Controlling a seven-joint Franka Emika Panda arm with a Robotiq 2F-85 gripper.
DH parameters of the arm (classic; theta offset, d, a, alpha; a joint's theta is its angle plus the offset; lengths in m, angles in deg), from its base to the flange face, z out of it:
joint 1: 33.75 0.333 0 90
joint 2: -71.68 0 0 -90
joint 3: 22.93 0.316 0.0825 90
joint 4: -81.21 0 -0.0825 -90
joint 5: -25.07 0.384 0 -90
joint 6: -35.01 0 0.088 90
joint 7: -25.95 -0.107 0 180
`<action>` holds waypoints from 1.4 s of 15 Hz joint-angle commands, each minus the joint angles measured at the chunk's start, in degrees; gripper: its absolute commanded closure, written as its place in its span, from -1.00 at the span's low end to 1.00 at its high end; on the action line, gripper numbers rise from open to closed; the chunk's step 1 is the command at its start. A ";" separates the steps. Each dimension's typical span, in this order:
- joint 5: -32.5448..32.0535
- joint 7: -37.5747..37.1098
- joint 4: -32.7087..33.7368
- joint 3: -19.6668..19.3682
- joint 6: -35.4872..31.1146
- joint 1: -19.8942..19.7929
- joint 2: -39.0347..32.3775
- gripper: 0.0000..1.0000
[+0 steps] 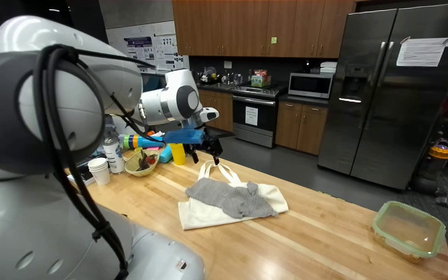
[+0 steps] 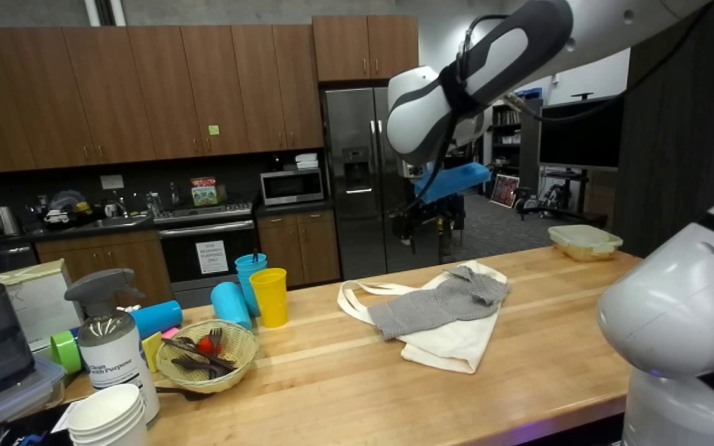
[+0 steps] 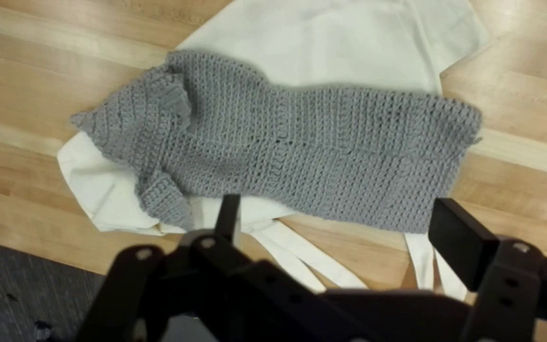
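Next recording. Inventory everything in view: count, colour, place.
knitted cloth: 1, grey, on bag
bag: 1, cream, on table
table: 1, tan, foreground
basket: 1, beige, on table
utensils: several, dark, in basket
cup: 1, yellow, near basket
tumblers: several, blue, near basket
spray bottle: 1, white, near basket
paper cups: several, white, on table
container: 1, greenish, table end
refrigerator: 1, grey, background
stove: 1, black, background
cabinets: several, brown, background
arm: 1, white, tableside
gripper: 1, black, near bag

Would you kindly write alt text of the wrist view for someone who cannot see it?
A gray knitted cloth lies across a cream fabric bag on a wooden tabletop, the bag's straps running toward the bottom edge. In the foreground, the black gripper is open.
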 commanded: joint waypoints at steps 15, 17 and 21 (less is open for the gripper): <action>-6.10 -0.29 31.87 -5.94 18.24 0.10 -35.72 -1.00; -6.09 -0.39 32.74 -6.00 18.77 0.20 -36.32 -1.00; -6.02 -0.13 32.92 -6.39 16.73 0.52 -37.63 -1.00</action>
